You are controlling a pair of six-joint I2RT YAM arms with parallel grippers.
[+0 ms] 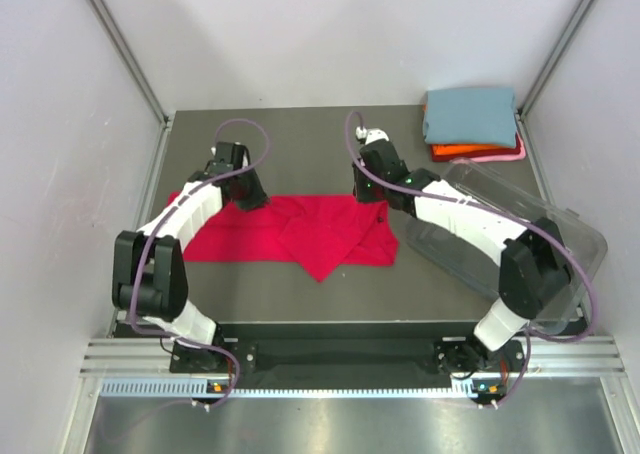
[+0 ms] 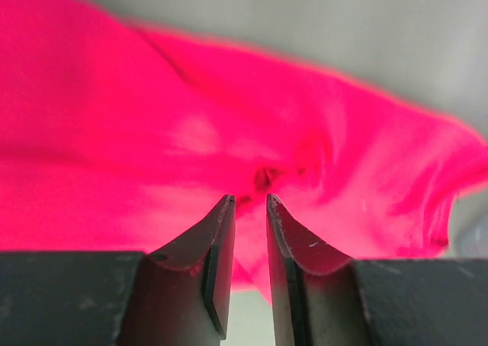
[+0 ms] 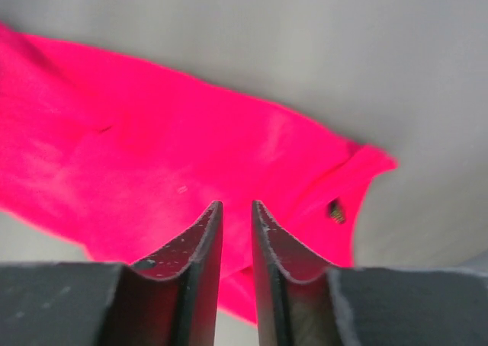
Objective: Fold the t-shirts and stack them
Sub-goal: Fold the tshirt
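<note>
crimson shirt (image 1: pixel 300 236), blue-grey shirt (image 1: pixel 470 114), orange shirt (image 1: pixel 462 153)

No text, label, brand or number can be read.

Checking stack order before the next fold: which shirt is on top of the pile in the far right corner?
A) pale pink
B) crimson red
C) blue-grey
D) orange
C: the blue-grey shirt tops the pile, with edges of the orange shirt and the pink shirt showing beneath it.
</note>
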